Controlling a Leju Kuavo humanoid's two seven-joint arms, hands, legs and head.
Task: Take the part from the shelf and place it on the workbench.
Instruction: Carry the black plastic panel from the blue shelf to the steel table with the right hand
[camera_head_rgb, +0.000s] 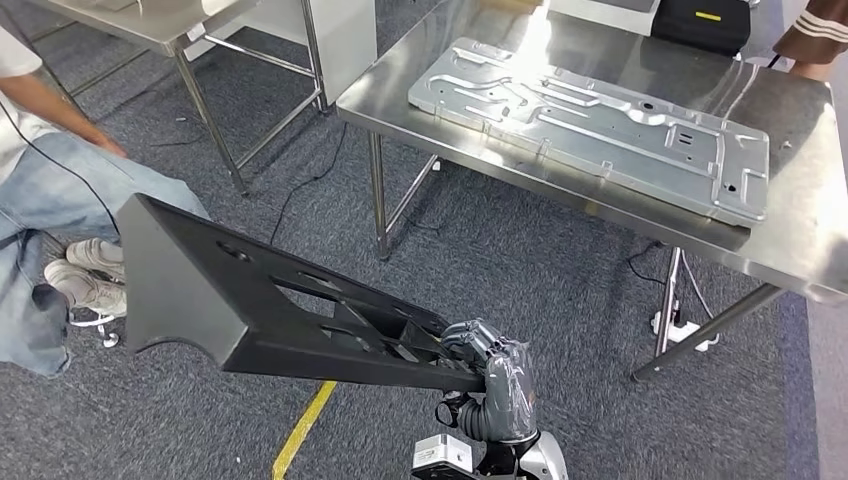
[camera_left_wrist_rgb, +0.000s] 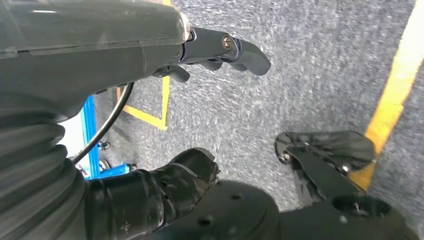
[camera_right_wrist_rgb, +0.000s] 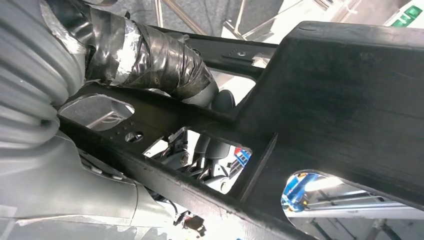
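Right hand (camera_head_rgb: 492, 372) clamped on the near end of a long black plastic part (camera_head_rgb: 250, 300), low in the head view, fingers wrapped over the edge of the frame. Part held clear of the floor, slanting up and away to the robot's left, its broad solid end toward a seated person (camera_head_rgb: 40, 190) in jeans and white sneakers. Several cut-out openings along its length. In the right wrist view, taped thumb (camera_right_wrist_rgb: 150, 60) pressed on one side of the black part (camera_right_wrist_rgb: 320, 100), darker fingers (camera_right_wrist_rgb: 207, 150) visible through an opening on the other side.

Left hand (camera_left_wrist_rgb: 200, 115) hanging above grey carpet (camera_left_wrist_rgb: 300, 75) in the left wrist view, holding nothing, fingers (camera_left_wrist_rgb: 240, 52) and thumb (camera_left_wrist_rgb: 185, 175) well apart. Yellow floor tape (camera_left_wrist_rgb: 395, 95) running across the carpet beside it.

Ahead and to the right in the head view, a stainless steel surface (camera_head_rgb: 420, 70) on metal legs, carrying a large stamped sheet-metal panel (camera_head_rgb: 600, 125) lying flat along it. A black case (camera_head_rgb: 700, 22) at the far edge of that surface, and a brown striped sleeve (camera_head_rgb: 815, 30) of a second person just beside it. Another metal-legged table (camera_head_rgb: 150, 25) at far left. Cables (camera_head_rgb: 310, 185) trailing on the carpet between the tables; a yellow tape line (camera_head_rgb: 305, 430) on the floor below the part.
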